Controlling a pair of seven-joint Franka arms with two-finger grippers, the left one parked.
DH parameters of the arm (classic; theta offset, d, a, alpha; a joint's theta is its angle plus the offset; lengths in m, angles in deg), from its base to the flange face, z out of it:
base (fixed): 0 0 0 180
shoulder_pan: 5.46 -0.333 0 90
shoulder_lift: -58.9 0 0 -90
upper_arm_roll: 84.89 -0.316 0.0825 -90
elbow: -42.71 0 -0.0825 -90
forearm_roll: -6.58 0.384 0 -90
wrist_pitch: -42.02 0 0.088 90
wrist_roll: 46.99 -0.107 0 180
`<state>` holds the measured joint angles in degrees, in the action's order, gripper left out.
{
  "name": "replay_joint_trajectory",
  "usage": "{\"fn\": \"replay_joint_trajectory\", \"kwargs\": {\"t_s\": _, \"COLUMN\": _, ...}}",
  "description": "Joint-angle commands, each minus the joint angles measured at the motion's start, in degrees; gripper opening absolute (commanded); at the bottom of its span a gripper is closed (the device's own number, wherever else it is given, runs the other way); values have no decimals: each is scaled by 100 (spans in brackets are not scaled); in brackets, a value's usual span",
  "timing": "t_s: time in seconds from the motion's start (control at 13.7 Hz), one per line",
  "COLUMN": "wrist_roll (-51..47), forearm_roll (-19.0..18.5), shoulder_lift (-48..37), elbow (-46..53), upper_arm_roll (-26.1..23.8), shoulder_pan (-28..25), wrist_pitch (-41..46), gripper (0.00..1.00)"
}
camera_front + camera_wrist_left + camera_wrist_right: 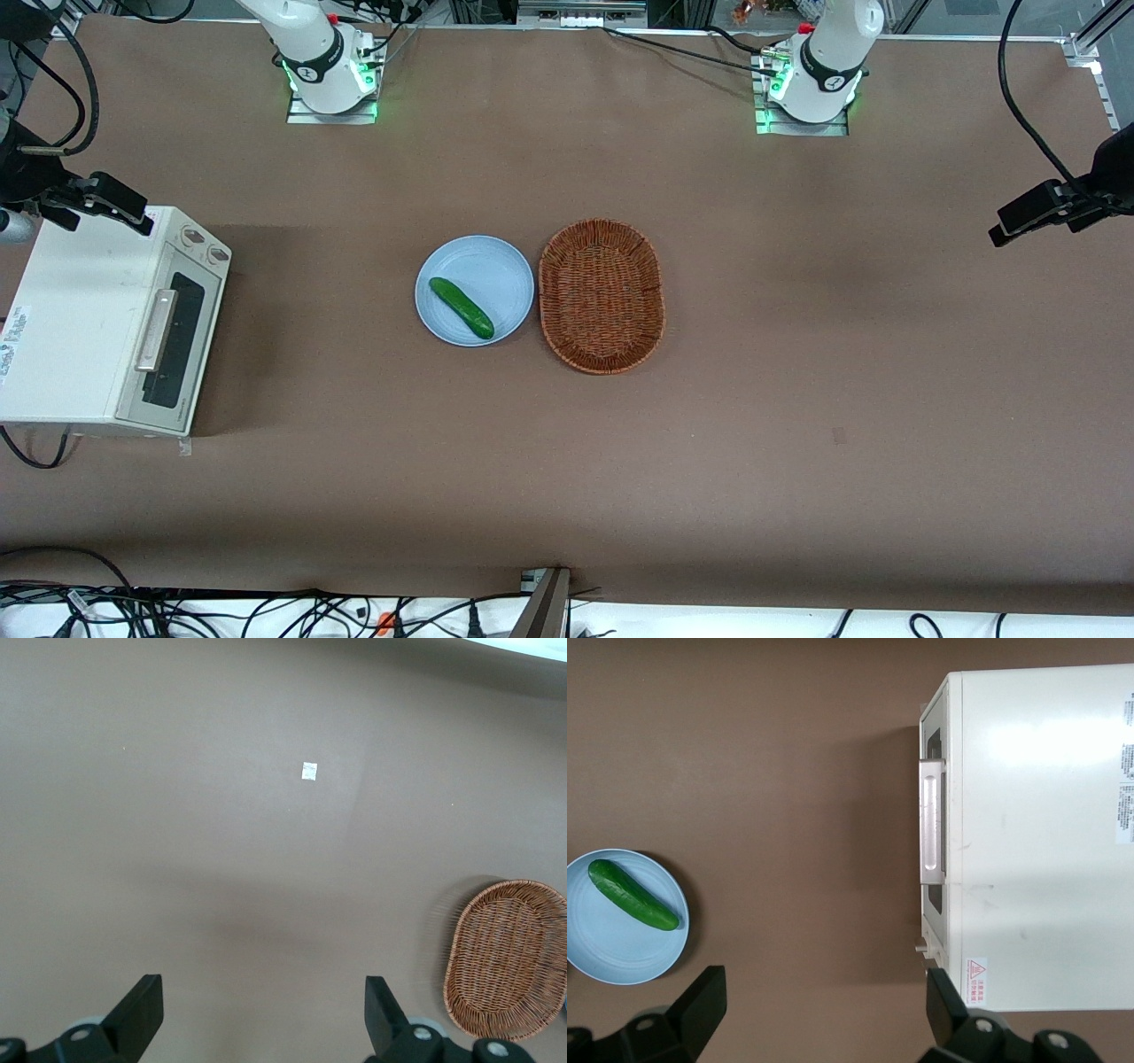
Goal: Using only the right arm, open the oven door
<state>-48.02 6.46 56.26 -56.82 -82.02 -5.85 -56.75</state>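
Right arm (40, 190) mostly cut by front view's edge; gripper (819, 1014) shows fingertips only in right wrist view, spread wide, high over table.
Oven door (168, 341) seen edge-on from wrist; window barely visible.
Plate (625, 943) clipped at frame edge.
Oven's label text (1123, 771) unreadable.

Hand (824, 1014) open above table; oven door (932, 842) shut; cucumber (633, 895) on plate (620, 952).
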Motion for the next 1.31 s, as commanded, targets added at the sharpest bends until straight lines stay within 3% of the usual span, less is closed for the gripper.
{"fn": "replay_joint_trajectory", "kwargs": {"t_s": 0.0, "wrist_roll": -20, "forearm_roll": -58, "shoulder_lift": -79, "elbow": 39, "upper_arm_roll": -76, "shoulder_pan": 65, "wrist_pitch": 104, "gripper": 100}}
{"fn": "replay_joint_trajectory", "kwargs": {"t_s": 0.73, "wrist_roll": 76, "forearm_roll": -40, "shoulder_lift": -62, "elbow": 179, "upper_arm_roll": -137, "shoulder_pan": -23, "wrist_pitch": 394, "gripper": 100}}
{"fn": "replay_joint_trajectory", "kwargs": {"t_s": 0.8, "wrist_roll": 68, "forearm_roll": -40, "shoulder_lift": -62, "elbow": 162, "upper_arm_roll": -137, "shoulder_pan": -23, "wrist_pitch": 394, "gripper": 86}}
{"fn": "replay_joint_trajectory", "kwargs": {"t_s": 0.88, "wrist_roll": 85, "forearm_roll": -31, "shoulder_lift": -36, "elbow": 127, "upper_arm_roll": -137, "shoulder_pan": -23, "wrist_pitch": 429, "gripper": 45}}
{"fn": "replay_joint_trajectory", "kwargs": {"t_s": 0.95, "wrist_roll": 85, "forearm_roll": -23, "shoulder_lift": -18, "elbow": 127, "upper_arm_roll": -128, "shoulder_pan": -23, "wrist_pitch": 586, "gripper": 11}}
{"fn": "replay_joint_trajectory", "kwargs": {"t_s": 1.02, "wrist_roll": 94, "forearm_roll": -31, "shoulder_lift": 17, "elbow": 144, "upper_arm_roll": -128, "shoulder_pan": -23, "wrist_pitch": 657, "gripper": 0}}
{"fn": "replay_joint_trajectory", "kwargs": {"t_s": 1.24, "wrist_roll": 112, "forearm_roll": -154, "shoulder_lift": 288, "elbow": 153, "upper_arm_roll": -85, "shoulder_pan": 47, "wrist_pitch": 606, "gripper": 0}}
